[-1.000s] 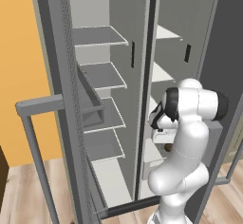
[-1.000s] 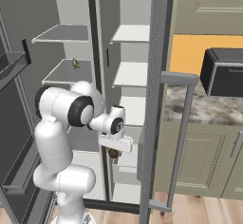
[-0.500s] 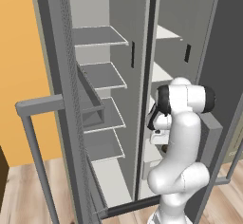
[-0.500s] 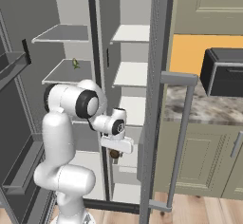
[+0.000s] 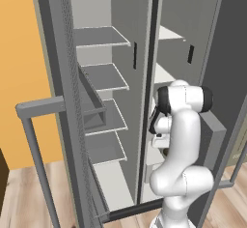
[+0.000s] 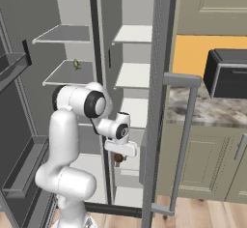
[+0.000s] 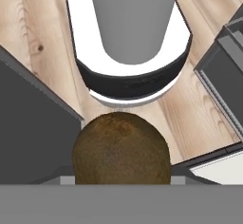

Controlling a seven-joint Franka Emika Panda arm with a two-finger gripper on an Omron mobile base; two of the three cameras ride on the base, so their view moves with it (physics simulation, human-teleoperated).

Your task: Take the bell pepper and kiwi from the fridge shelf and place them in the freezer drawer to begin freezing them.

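The kiwi (image 7: 121, 149), brown and fuzzy, sits at the bottom middle of the hand view, covering the fingertips. From the right base view, the kiwi (image 6: 117, 158) hangs under the white hand, and my gripper (image 6: 118, 155) is shut on it, low in front of the fridge's right compartment. From the left base view, the hand (image 5: 161, 142) is mostly hidden behind my own arm. The bell pepper is on the left compartment's shelf. A pale grey-white edge (image 7: 220, 167) shows at the lower right of the hand view; I cannot tell whether it is the freezer drawer.
Both fridge doors stand open, one door (image 6: 161, 101) close to the arm's right and the other door (image 5: 67, 116) on the left. A dark grey door bin (image 7: 223, 71) lies right of the hand. The green bell pepper sits on a shelf.
My arm's upper joints have swung toward the fridge's middle post. The hand with the kiwi has stayed in nearly the same low spot, and the grip is unchanged.
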